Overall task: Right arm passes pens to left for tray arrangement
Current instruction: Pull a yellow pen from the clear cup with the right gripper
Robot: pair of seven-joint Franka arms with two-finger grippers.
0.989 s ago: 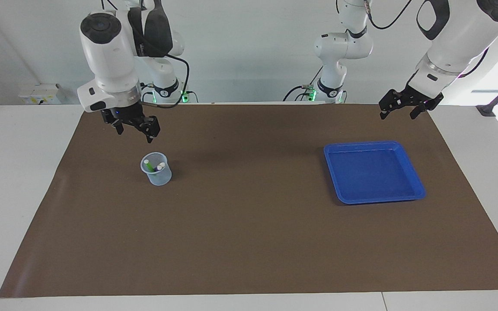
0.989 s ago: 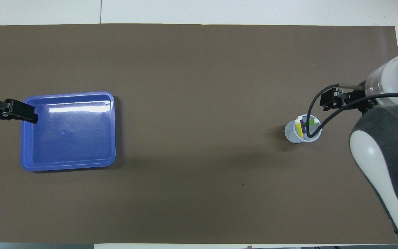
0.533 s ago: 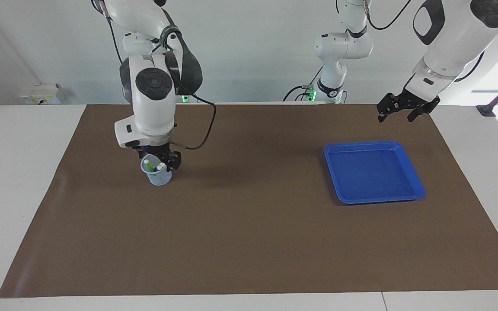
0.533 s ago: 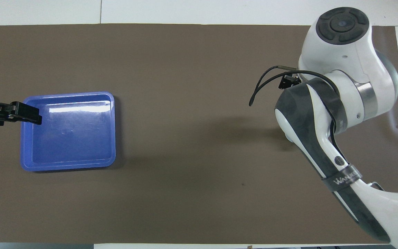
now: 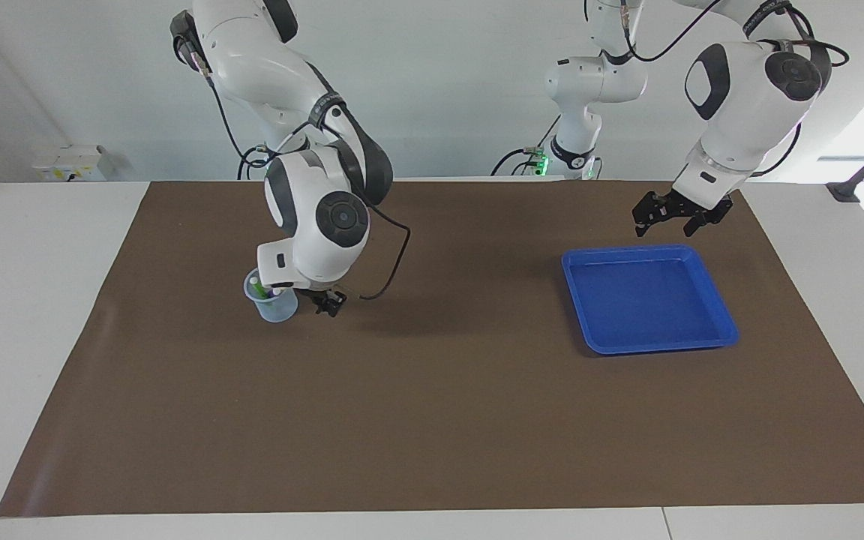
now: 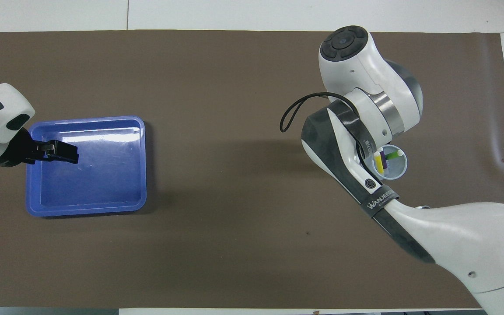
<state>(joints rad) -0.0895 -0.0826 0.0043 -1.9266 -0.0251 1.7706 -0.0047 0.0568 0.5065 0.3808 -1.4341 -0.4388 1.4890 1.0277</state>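
The three pens stand in a small translucent cup (image 5: 276, 309), beside the right arm's wrist. The overhead view shows the yellow pen (image 6: 379, 162), the purple pen (image 6: 383, 158) and the green pen (image 6: 393, 154) in the cup (image 6: 398, 175). My right gripper (image 5: 329, 306) is well above the mat right beside the cup, on its side toward the left arm's end, with no pen in it. In the overhead view it is hidden under its own arm. The blue tray (image 5: 649, 346) holds nothing. My left gripper (image 5: 664, 227) is open over the tray's left part; it also shows overhead (image 6: 73, 156).
A brown mat (image 5: 439, 420) covers the table. A smaller white arm with a green light (image 5: 589, 82) stands at the robots' edge. The right arm's black cable (image 5: 394, 262) loops beside the gripper. A grey box (image 5: 72, 161) sits past the mat's corner.
The right arm swung over the cup and came down, its gripper going from above the cup to lower down beside it. The left gripper moved lower over the tray.
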